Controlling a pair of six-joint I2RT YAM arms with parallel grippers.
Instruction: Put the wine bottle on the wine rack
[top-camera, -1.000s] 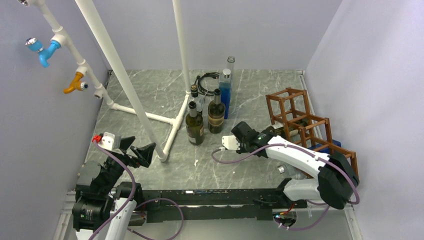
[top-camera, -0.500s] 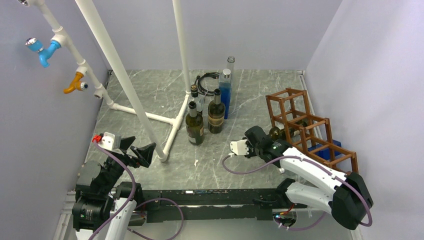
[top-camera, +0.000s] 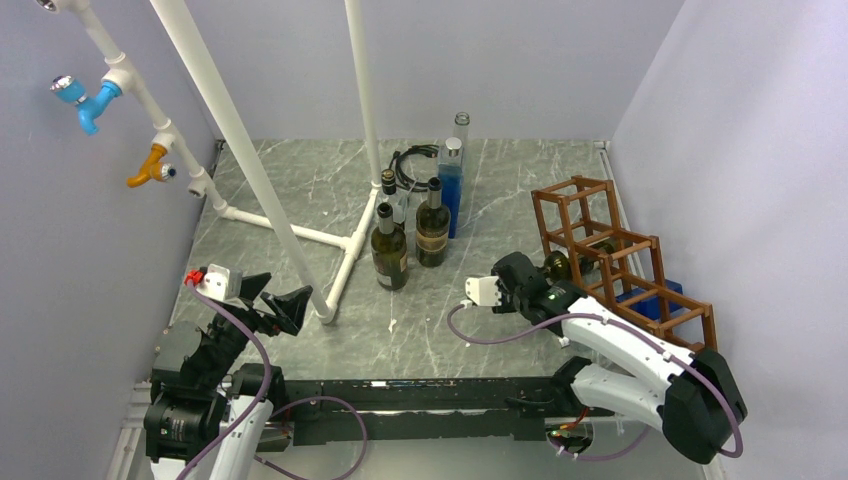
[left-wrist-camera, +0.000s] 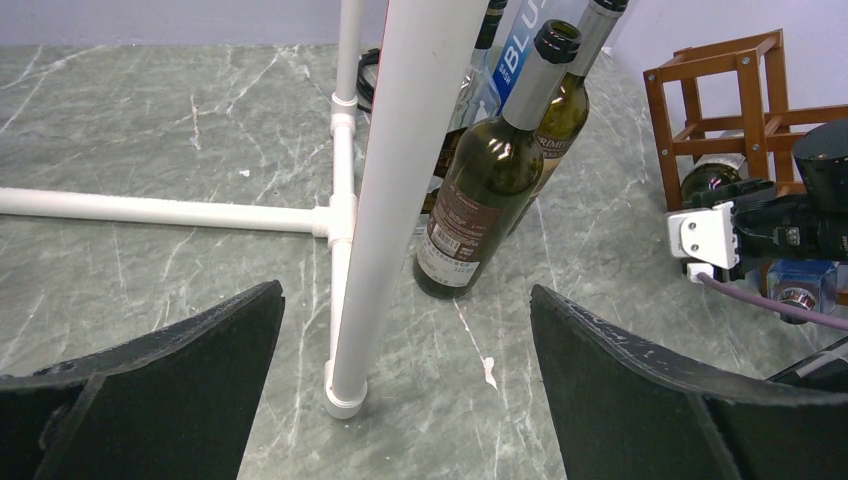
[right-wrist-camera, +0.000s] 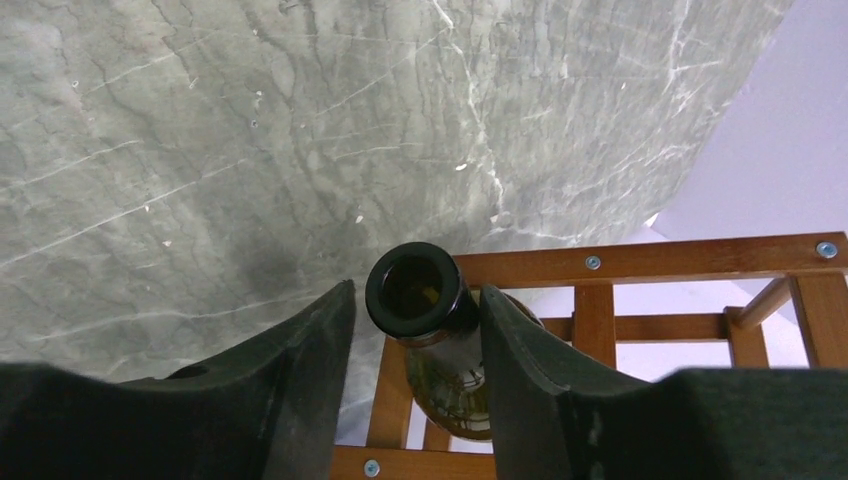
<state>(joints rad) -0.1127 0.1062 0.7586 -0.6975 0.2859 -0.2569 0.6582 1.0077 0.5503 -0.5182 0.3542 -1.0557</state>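
Observation:
The reddish-brown wine rack (top-camera: 600, 240) stands at the right side of the table. It also shows in the right wrist view (right-wrist-camera: 640, 262) and the left wrist view (left-wrist-camera: 712, 62). A dark wine bottle (top-camera: 557, 265) lies in a lower cell with its neck pointing out. Its open mouth (right-wrist-camera: 415, 288) sits between my right gripper's fingers. My right gripper (top-camera: 538, 276) (right-wrist-camera: 417, 292) is open around the neck, with a gap at the left finger (right-wrist-camera: 300, 350). My left gripper (top-camera: 272, 303) (left-wrist-camera: 405, 295) is open and empty at the near left.
A white pipe frame (top-camera: 300, 235) crosses the table's left and middle. Two dark bottles (top-camera: 390, 250) (top-camera: 432, 225) and a blue bottle (top-camera: 450, 185) stand at the centre back, with a black cable (top-camera: 405, 160) behind. A clear bottle (top-camera: 575, 343) lies near the right arm's base.
My right arm has moved right and carried the bottle into the rack cell. The jaws now stand loose round the neck. The left arm has not moved.

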